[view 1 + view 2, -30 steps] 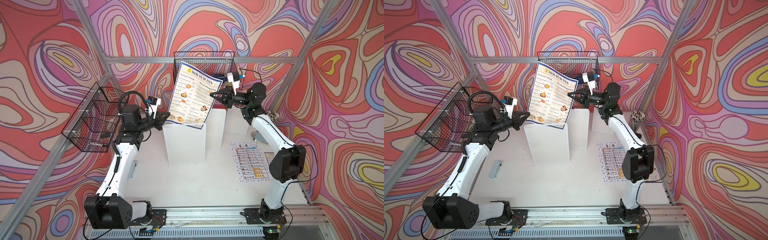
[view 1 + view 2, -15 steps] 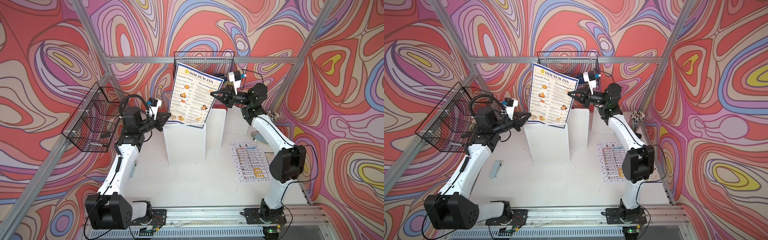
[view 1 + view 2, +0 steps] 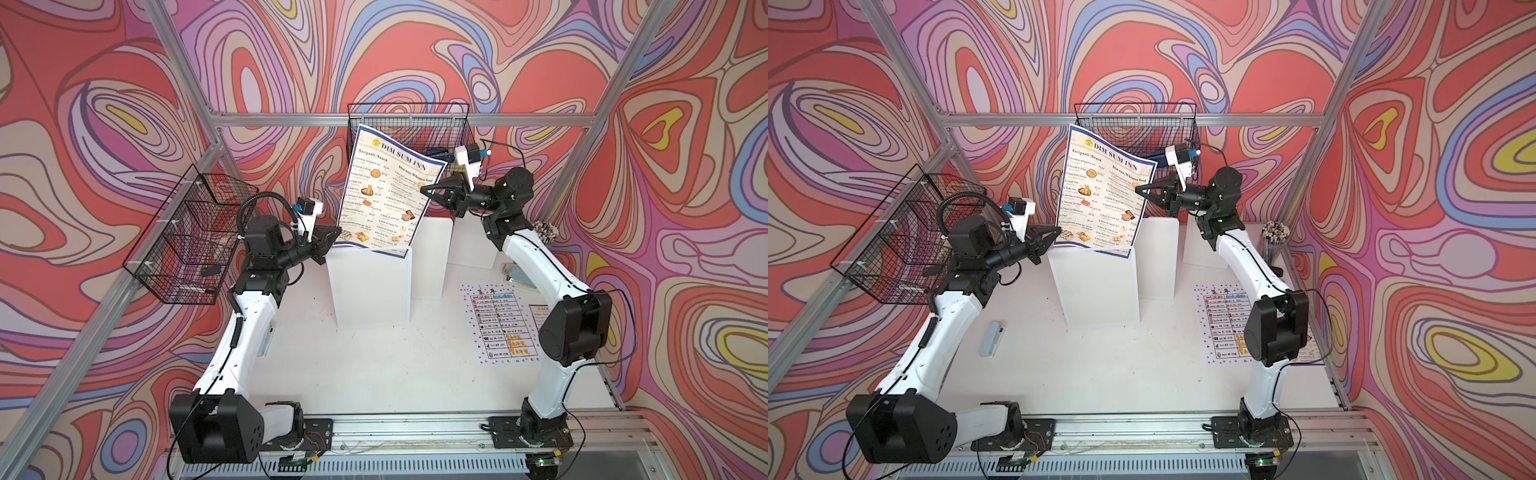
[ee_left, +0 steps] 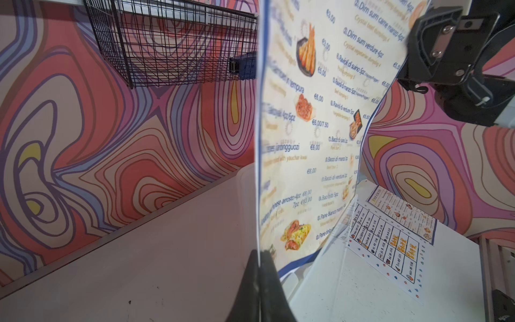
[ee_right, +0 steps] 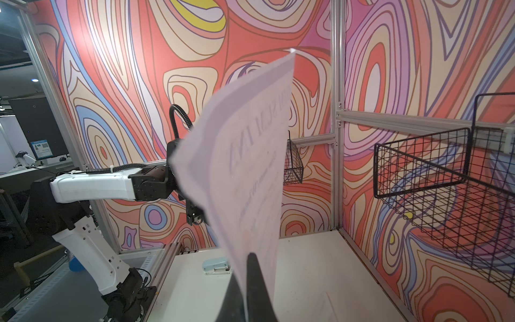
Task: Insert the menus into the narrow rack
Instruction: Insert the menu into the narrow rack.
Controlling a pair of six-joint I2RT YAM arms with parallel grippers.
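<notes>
A large blue-bordered "DIM SUM INN" menu [image 3: 386, 195] [image 3: 1100, 195] stands nearly upright over the white narrow rack [image 3: 370, 291] [image 3: 1096, 291]. Its lower edge meets the rack's top; whether it sits inside the slot I cannot tell. My left gripper [image 3: 338, 235] [image 3: 1059, 235] [image 4: 260, 256] is shut on the sheet's lower left corner [image 4: 315, 125]. My right gripper [image 3: 424, 191] [image 3: 1138, 191] [image 5: 246, 262] is shut on its right edge, higher up [image 5: 245, 172]. A white menu [image 3: 500, 328] [image 4: 387, 245] lies flat on the table at the right. A smaller blue-bordered menu [image 3: 538, 311] [image 4: 401, 214] beside it is partly hidden by the right arm.
A black wire basket [image 3: 409, 124] hangs on the back wall just behind the held sheet, and another [image 3: 187, 237] hangs on the left wall. A pale blue stapler [image 3: 990, 338] [image 5: 216, 264] lies near the left arm. A cup of pencils [image 3: 1275, 232] stands at the back right.
The sheet's top has swayed slightly left and back again. Both grippers keep their hold and have barely moved.
</notes>
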